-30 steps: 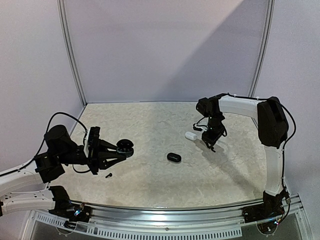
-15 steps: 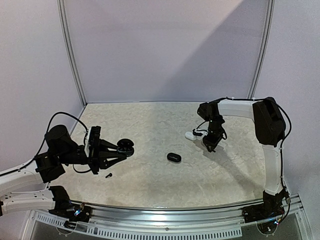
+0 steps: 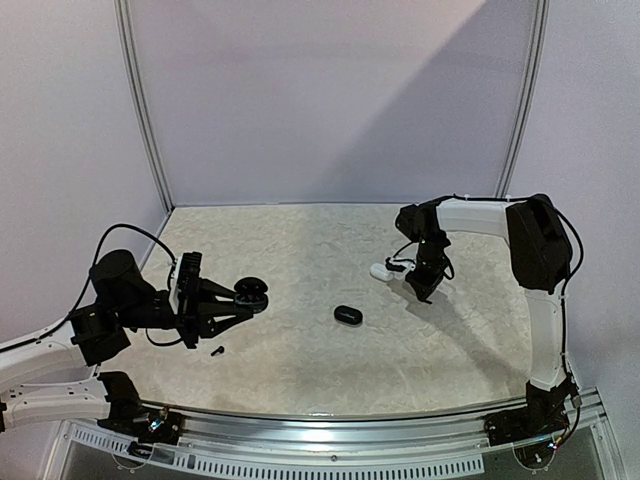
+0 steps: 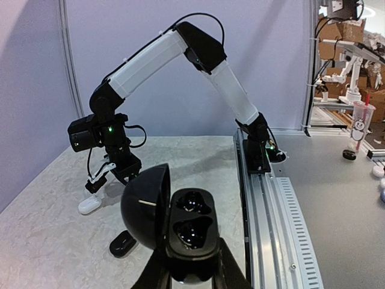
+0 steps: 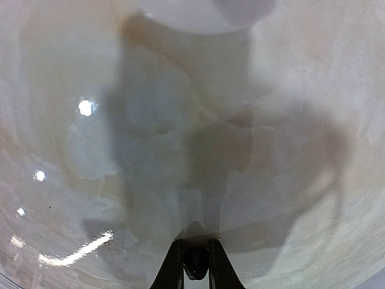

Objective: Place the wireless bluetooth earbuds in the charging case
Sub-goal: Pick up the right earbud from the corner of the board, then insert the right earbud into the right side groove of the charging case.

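Observation:
My left gripper (image 3: 238,299) is shut on an open black charging case (image 3: 251,295) and holds it above the table's left side. In the left wrist view the case (image 4: 191,232) shows two glossy sockets, with its lid (image 4: 143,208) swung open to the left. My right gripper (image 3: 424,286) is low over the table at the back right. It is shut on a small black earbud (image 5: 196,264) pinched between the fingertips. Another tiny black earbud (image 3: 216,350) lies on the table below the left gripper.
A white oval case (image 3: 381,270) lies just left of the right gripper, and also shows in the left wrist view (image 4: 89,205). A small closed black case (image 3: 348,315) lies mid-table, seen too in the left wrist view (image 4: 123,243). A metal rail (image 3: 330,420) runs along the near edge.
The right arm has folded in and its gripper has shifted slightly lower toward the table. The left arm and its case have stayed still.

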Controlling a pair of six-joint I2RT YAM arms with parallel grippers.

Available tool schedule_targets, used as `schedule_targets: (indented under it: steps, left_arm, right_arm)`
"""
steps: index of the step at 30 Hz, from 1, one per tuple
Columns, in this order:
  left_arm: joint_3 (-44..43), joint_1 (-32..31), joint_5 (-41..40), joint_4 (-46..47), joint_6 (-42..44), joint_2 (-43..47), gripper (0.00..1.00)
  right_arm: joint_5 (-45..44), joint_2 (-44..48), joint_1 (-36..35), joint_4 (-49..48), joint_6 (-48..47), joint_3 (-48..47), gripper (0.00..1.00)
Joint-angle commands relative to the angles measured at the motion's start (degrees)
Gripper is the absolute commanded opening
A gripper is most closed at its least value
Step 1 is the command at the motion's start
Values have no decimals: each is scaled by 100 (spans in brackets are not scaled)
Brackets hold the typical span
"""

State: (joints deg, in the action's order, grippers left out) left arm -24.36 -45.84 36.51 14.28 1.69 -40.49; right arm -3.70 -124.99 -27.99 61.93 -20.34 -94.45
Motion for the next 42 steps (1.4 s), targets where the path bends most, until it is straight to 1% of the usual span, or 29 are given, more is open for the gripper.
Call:
schedule_targets:
  steps: [1,7,9,13,15,16,18,21,23,26,30,33,36,38,40,42]
  left_arm:
    - [89,-3,-129,-14,6,15,0]
    - [100,-3,-684,158,-145,3,0]
    - [98,-3,-783,238,-128,-41,0]
    - [94,-3,-1021,362,-148,-73,0]
    - [82,-3,-1292,402,-150,-66,0]
    - [73,-3,-1480,428,-147,-57,0]
    - [30,-3,-1882,528,-148,-75,0]
    - [-57,-3,-2313,747,-49,-150,0]
    - [-78,-4,-2501,944,10,-197,0]
    - [-61,-10,-2625,1231,81,-235,0]
    - [52,-12,-2773,1672,219,-248,0]
    - [198,-17,-2739,2031,387,-250,0]
    - [297,-13,-2716,2235,407,-200,0]
    - [342,-13,-2761,2262,375,-137,0]
    - [374,-16,-2732,2278,376,-75,0]
    - [406,-17,-2671,2333,369,-41,0]
  right_arm:
    - [108,-25,48,-141,168,111,8]
    - [304,416,52,-181,750,-43,3]
    - [602,741,49,-294,889,-42,3]
    - [895,1264,45,-472,1322,-81,2]
    - [1015,1597,22,-665,1617,-90,0]
    - [1052,1796,-16,-812,1785,-91,2]
    - [1022,2252,-234,-1290,2479,-67,1]
    - [673,2978,-977,-2346,3089,16,0]
    - [489,3313,-1642,-3499,3525,177,0]
    - [126,3623,-2423,-4976,3807,473,0]
    - [-207,3494,-3334,-6475,3722,581,0]
    - [-159,3189,-3774,-7227,3401,481,0]
    - [23,2913,-4048,-7774,3158,400,0]
    - [113,2789,-4227,-7907,2907,370,0]
    - [115,2717,-4282,-8096,2737,429,0]
    - [206,2646,-4288,-8403,2789,564,0]
